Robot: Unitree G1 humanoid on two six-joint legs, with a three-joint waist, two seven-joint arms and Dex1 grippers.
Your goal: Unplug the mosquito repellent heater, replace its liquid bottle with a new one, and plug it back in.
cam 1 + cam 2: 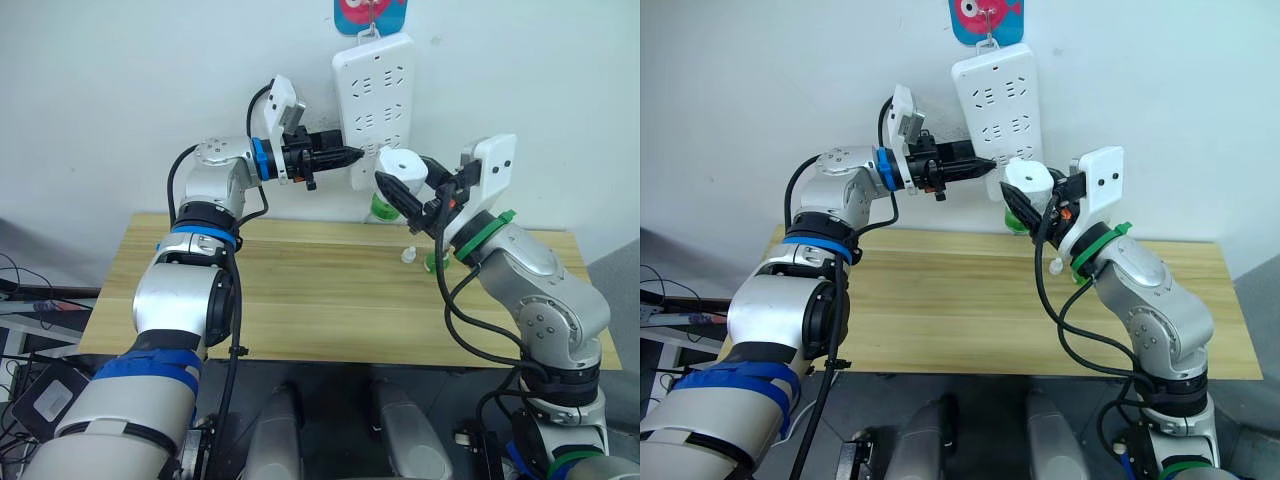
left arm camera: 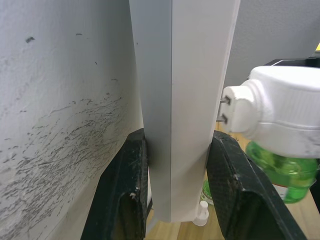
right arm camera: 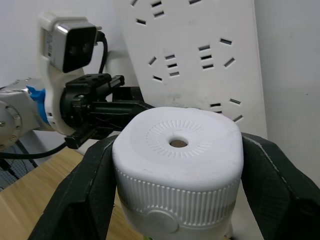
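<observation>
The white mosquito repellent heater [image 1: 400, 163] is held in the air just in front of the lower part of the white power strip [image 1: 375, 95] on the wall. My right gripper [image 1: 408, 182] is shut on it. Its two prongs [image 2: 224, 108] point at the strip's face with a small gap between. A green liquid bottle [image 2: 282, 172] hangs from the heater's underside. My left gripper [image 1: 350, 155] is shut on the strip's lower left edge. A loose white cap [image 1: 408, 255] lies on the table beside another green bottle [image 1: 437, 262], half hidden by my right arm. I cannot tell which bottle is the new one.
The wooden table [image 1: 300, 300] stands against the white wall, with open surface to the left and front. The power strip hangs from a blue and pink hook [image 1: 370, 12]. Cables and a dark box [image 1: 40, 395] lie on the floor at the left.
</observation>
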